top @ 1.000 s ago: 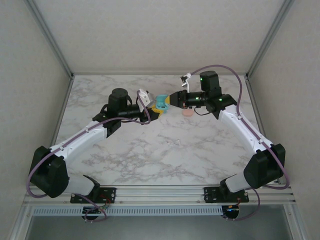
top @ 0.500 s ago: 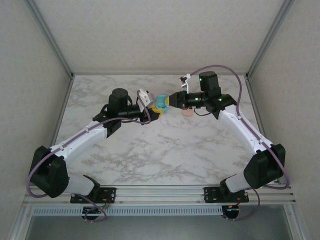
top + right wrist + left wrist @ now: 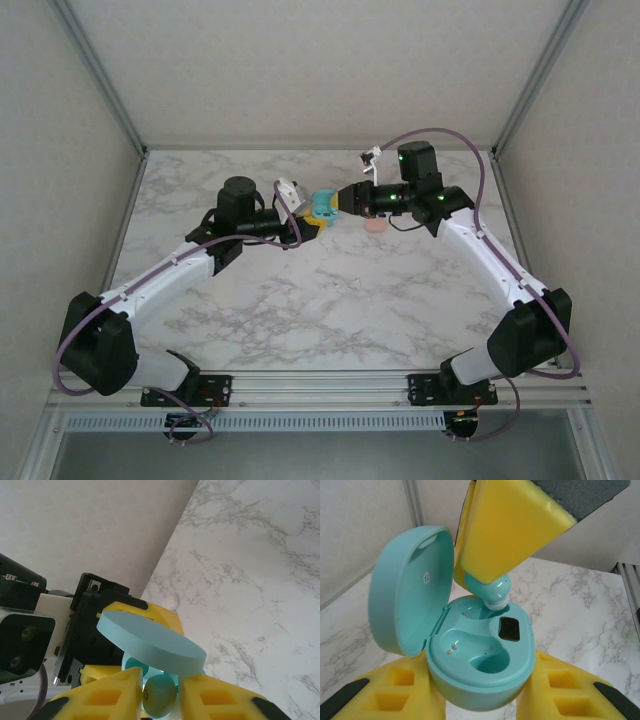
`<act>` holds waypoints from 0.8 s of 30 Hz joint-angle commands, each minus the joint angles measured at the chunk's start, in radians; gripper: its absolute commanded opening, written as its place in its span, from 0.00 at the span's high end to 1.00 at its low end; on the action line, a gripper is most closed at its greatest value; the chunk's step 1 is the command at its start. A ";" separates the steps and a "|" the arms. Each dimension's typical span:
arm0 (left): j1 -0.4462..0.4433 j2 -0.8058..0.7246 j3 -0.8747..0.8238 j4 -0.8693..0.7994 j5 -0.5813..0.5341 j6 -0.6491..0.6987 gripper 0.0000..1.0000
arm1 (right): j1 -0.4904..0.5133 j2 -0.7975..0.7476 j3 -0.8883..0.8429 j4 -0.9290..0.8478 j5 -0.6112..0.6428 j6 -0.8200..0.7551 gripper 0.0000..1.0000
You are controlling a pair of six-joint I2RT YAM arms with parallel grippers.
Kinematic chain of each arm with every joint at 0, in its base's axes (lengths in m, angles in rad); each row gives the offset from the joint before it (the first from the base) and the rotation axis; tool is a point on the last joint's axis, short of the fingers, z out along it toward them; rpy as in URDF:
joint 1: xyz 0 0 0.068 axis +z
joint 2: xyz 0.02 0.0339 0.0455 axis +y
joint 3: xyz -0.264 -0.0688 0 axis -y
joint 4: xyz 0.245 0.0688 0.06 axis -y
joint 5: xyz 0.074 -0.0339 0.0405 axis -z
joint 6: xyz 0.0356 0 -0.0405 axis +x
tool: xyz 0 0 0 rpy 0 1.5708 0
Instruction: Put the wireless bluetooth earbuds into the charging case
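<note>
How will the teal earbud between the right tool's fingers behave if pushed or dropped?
The teal earbud looks glossy and rounded, so it probably slips against the yellow pads. It is far smaller than the open case, so likely light. On the marble table it would probably roll.

A: Where is the teal case [image 3: 485,680]?

B: Toward 12 o'clock from the middle of the table. It sits between the yellow fingers of the left gripper [image 3: 480,702].

A: Is it open?

B: Yes. Its round lid [image 3: 410,590] stands up at 9 o'clock. Inside are two pockets. The one at 6 o'clock [image 3: 470,655] is empty.

A: And the bud?

B: The teal earbud [image 3: 492,587] is small and shiny. The right gripper [image 3: 159,689] pinches it. Its pale tip points down at the 12 o'clock pocket [image 3: 475,612]. I can't tell if it touches.
</note>
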 commanded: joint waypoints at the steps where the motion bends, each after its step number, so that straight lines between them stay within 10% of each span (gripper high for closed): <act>1: -0.009 0.007 0.029 0.060 0.025 -0.019 0.77 | 0.015 0.014 0.037 -0.024 0.017 -0.017 0.78; 24: -0.009 0.001 0.030 0.063 0.025 -0.021 0.77 | 0.019 0.005 0.050 -0.046 0.068 -0.027 0.65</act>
